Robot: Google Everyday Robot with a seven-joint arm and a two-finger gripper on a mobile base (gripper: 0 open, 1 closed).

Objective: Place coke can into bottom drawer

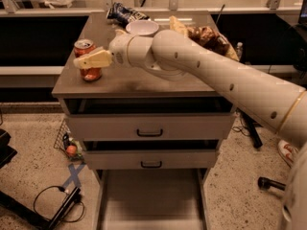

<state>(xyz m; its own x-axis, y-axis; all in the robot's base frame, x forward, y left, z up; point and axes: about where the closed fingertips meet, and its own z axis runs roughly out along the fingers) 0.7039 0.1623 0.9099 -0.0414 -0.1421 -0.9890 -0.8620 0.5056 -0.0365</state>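
gripper: (88,61) at the left of the cabinet's top surface (144,83), lying across the front of the coke can at mid-height
grip state: spread wide, just starting to close
coke can: (85,46) upright near the surface's left edge, top and base showing above and below the gripper
arm: (216,75) reaches in from the right over the surface
behind: white bowl (142,28), blue snack bag (122,13)
bottom drawer: (151,198) pulled out, floor bare, well below the can
step: grasping the can, nothing moved to the drawer yet
next: secure hold, lift clear, carry out past the front edge, lower into the drawer
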